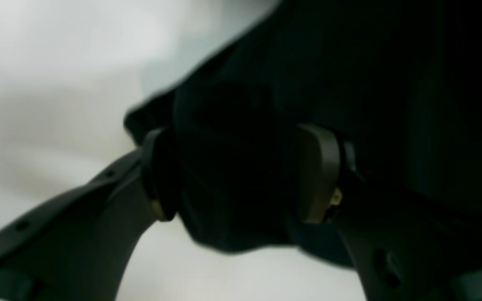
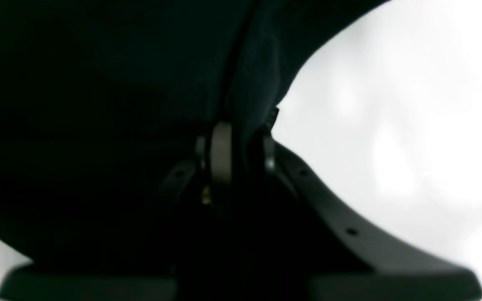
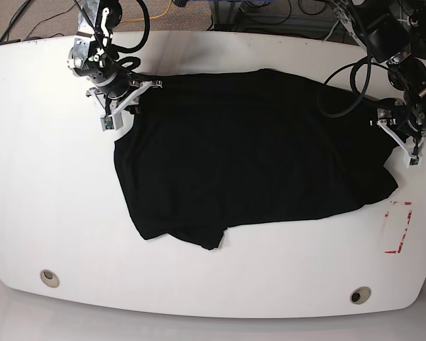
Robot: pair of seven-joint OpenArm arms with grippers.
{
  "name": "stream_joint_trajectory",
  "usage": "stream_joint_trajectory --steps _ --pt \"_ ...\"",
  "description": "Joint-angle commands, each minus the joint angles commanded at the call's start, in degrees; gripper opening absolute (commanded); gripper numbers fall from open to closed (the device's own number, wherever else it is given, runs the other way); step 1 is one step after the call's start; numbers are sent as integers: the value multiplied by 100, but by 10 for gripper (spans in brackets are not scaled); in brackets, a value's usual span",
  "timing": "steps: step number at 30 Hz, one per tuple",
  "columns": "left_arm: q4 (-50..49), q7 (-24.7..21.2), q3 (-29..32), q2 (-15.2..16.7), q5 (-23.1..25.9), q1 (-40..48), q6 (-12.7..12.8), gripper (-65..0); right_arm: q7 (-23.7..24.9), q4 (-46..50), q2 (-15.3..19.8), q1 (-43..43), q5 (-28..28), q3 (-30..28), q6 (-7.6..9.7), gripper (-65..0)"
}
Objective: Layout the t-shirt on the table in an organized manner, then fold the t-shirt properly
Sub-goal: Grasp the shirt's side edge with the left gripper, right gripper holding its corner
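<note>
"Start at the left side of the base view. What does the right gripper (image 2: 244,152) have?"

"A ridge of black cloth, pinched between its fingers. It is at the shirt's edge, well apart from the red tape rectangle (image 3: 407,219), on the robot's side of it."

"And the t-shirt (image 3: 234,156)?"

"On the table (image 3: 78,177), left of the tape as the base view shows it, its nearest corner just beside the tape. Broadly spread; lower edge uneven, folds and bunching at both ends. I judge the layout partly done. No finished fold is visible; straightening and the folding proper appear to remain."

"Other fittings?"

"One grommet hole (image 3: 50,278) well to the left of the tape; another grommet hole (image 3: 361,295) nearer, below and left of it. Neither is under the cloth."

"Obstructions?"

"A black cable loop (image 3: 322,79) hangs from the left arm across the view of the cloth, above and left of the tape. It could snag, in my judgement. The arms also hide parts of the shirt's edge."

"Last, the left gripper (image 1: 241,175)?"

"Above the tape in the base view. Fingers parted over crumpled cloth, no grip closed."
</note>
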Motion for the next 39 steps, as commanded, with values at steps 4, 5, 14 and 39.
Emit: stream_joint_trajectory --steps 4,5,14,39 --pt "9 0 0 -9 -9 114 -9 -286 0 0 0 9 0 0 0 -577" --pt "9 0 0 -9 -9 123 -9 -286 0 0 0 9 0 0 0 -577" --pt "9 -9 26 -9 -9 114 -18 -447 0 0 0 9 0 0 0 -580" --pt "1934 598 281 -132 -9 141 -26 -650 -35 1187 -141 -440 0 26 0 -650"
